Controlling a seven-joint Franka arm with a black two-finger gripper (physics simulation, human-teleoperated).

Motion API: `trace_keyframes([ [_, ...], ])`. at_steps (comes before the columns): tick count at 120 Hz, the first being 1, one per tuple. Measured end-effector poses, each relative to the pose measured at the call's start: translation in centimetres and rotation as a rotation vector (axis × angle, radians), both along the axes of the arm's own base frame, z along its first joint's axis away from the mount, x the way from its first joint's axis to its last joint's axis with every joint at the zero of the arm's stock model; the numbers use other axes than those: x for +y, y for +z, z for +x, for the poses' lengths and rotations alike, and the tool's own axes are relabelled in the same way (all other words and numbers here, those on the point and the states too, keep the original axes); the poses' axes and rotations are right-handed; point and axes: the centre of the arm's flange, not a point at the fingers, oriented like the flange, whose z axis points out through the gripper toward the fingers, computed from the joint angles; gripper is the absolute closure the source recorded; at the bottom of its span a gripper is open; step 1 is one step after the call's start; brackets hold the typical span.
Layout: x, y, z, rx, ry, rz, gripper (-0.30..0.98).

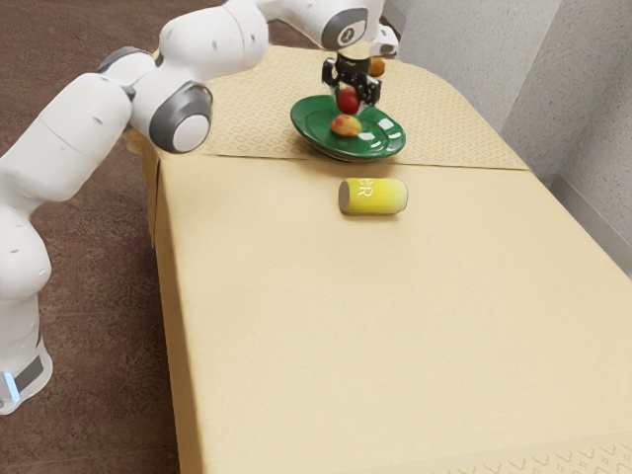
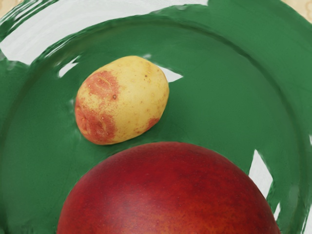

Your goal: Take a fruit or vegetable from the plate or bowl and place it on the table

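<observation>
As the white arm [image 1: 214, 41] reaches in from the exterior view's upper left, its black gripper [image 1: 350, 91] points down above the green plate [image 1: 385, 141], closed around a red fruit [image 1: 348, 102] with one finger on either side of it. Held between those fingers, the red fruit is above the plate and not on the bare cloth. Near it, lying on the plate, is a yellow potato [image 1: 346, 126] with reddish patches. Beyond the gripper, partly hidden by it, is a small orange-coloured thing [image 1: 377, 66]; what it is or exactly what it rests on, I cannot tell. A yellow can [image 1: 373, 197] with pale lettering lies on its side on the table [image 1: 375, 316], near the plate and apart from it, on the side away from the orange-coloured thing. The table is covered in a pale yellow cloth, with a patterned part under the plate. In the wrist view, the red fruit looms large and close to the camera, its skin deep red with a faint orange tinge, and its lower part is cut off by the picture's edge. Past it, the potato lies on the flat middle of the plate, inside the raised rim, where glossy white reflections show.
</observation>
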Motion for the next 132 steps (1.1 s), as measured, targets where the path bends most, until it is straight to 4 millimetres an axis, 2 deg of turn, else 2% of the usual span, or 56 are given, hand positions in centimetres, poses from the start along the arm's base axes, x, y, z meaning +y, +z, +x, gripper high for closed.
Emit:
trace_keyframes([
  [6, -0.9, 3.8, -1.7, -0.017, 0.003, -0.036, 0.34],
  [16, -3.2, 8.9, -4.5, -0.020, -0.010, -0.114, 0.33],
  [20, -4.4, 10.5, -5.5, -0.013, -0.022, -0.147, 0.33],
  [28, -8.0, 13.0, -6.7, 0.021, -0.070, -0.203, 0.34],
  [34, -11.6, 13.7, -6.7, 0.065, -0.122, -0.238, 0.35],
  [42, -18.0, 14.4, -6.1, 0.129, -0.217, -0.261, 0.36],
  [55, -28.7, 14.0, -4.9, 0.221, -0.373, -0.279, 0.37],
  [61, -32.2, 13.5, -4.4, 0.248, -0.419, -0.278, 0.37],
  [65, -33.7, 12.9, -4.1, 0.264, -0.436, -0.278, 0.37],
  [74, -35.6, 11.9, -3.5, 0.287, -0.449, -0.267, 0.37],
  [81, -36.3, 11.9, -3.5, 0.291, -0.446, -0.258, 0.24],
  [101, -36.4, 12.0, -3.5, 0.284, -0.422, -0.252, 0.07],
  [132, -36.5, 12.0, -3.6, 0.288, -0.409, -0.262, 0.01],
])
